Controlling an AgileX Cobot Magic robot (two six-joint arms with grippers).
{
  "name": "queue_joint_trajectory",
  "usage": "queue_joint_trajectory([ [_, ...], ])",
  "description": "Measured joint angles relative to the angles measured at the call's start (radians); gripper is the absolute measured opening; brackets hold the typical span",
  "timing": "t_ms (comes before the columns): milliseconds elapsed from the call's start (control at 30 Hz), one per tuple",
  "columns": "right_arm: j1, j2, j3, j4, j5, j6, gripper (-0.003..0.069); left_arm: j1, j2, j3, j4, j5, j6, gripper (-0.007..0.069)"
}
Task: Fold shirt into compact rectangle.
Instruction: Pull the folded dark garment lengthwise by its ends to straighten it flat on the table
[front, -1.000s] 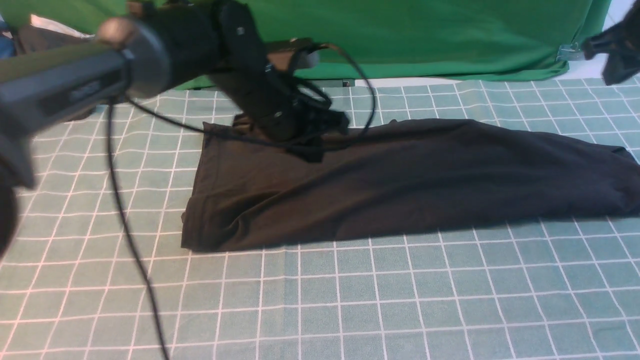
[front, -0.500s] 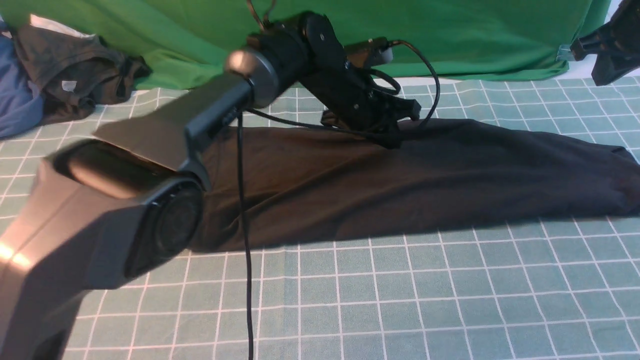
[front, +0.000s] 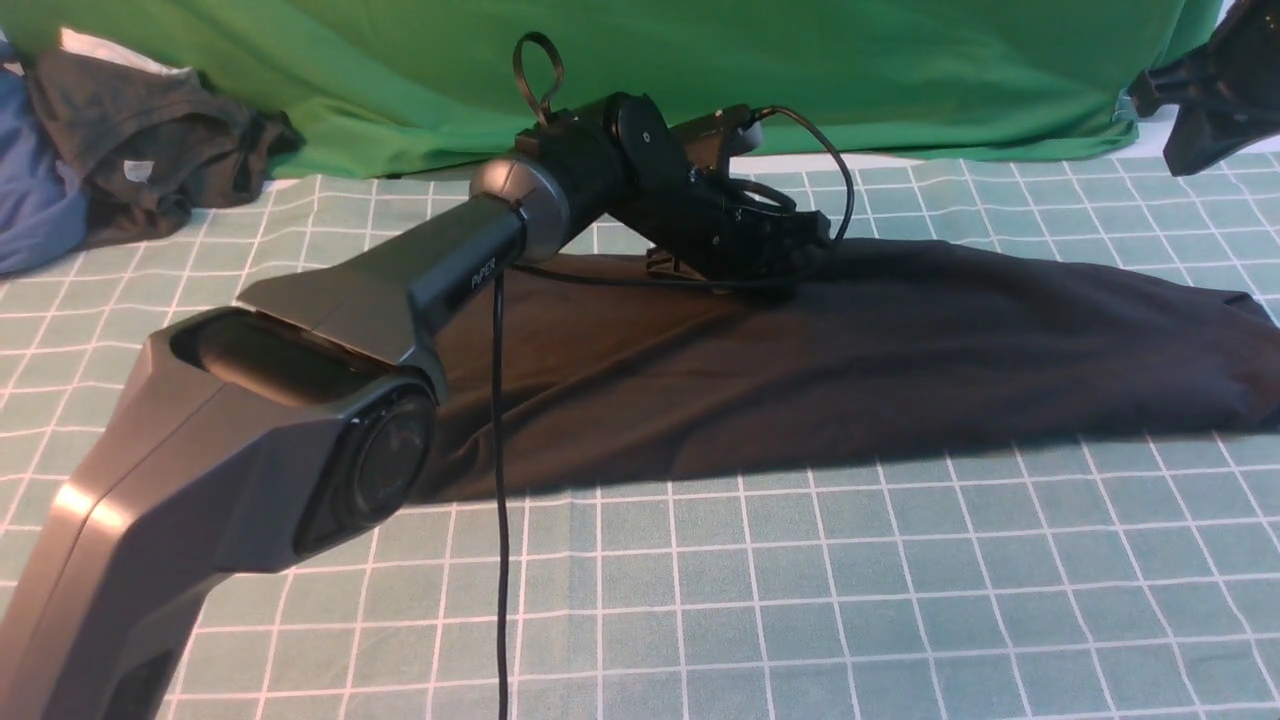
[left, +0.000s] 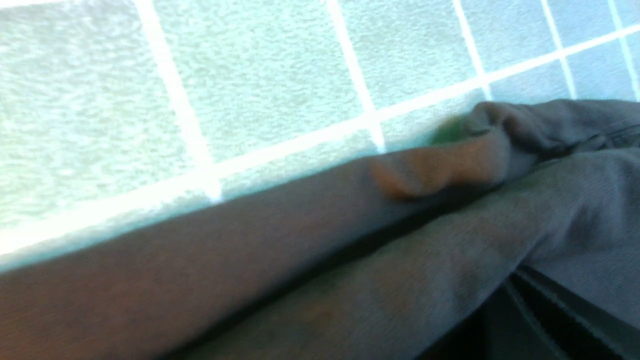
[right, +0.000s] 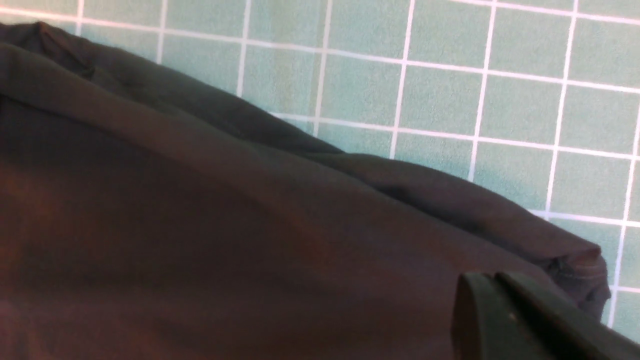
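Observation:
The black shirt (front: 900, 360) lies as a long band across the checked table cloth, its right end reaching the front view's right edge. My left arm stretches over it from the near left. The left gripper (front: 790, 268) is down at the shirt's far edge, shut, on top of the cloth. In the left wrist view a fold of the shirt (left: 450, 240) wraps right up to the dark fingers (left: 505, 325). My right gripper (front: 1205, 120) hangs high at the far right, shut and empty. In the right wrist view its fingertips (right: 492, 295) are pressed together above the shirt (right: 200, 225).
A dark grey garment with a pale tag (front: 150, 130) and a blue cloth (front: 30, 200) are heaped at the far left. A big green cloth (front: 800, 70) hangs along the back. The left arm's cable (front: 498, 500) drops over the shirt to the near table cloth (front: 800, 600).
My left arm has swung to the right along the shirt's far edge, while the cloth has stayed in place. The right gripper has drifted slightly left at the top right.

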Motion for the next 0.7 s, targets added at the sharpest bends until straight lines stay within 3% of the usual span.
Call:
queue_joint_trajectory([
  [200, -0.027, -0.017, 0.0, -0.002, 0.002, -0.001, 0.0029, 0.01, -0.058, 0.0, 0.226, 0.01, -0.059, 0.0006],
  [467, -0.028, -0.059, 0.0, -0.001, 0.005, -0.007, 0.0038, 0.059, -0.065, 0.0, 0.236, 0.05, 0.0, 0.0009],
  [700, -0.045, -0.081, 0.0, -0.018, 0.008, -0.026, 0.0048, 0.162, -0.109, 0.001, 0.236, 0.288, -0.01, 0.001],
])
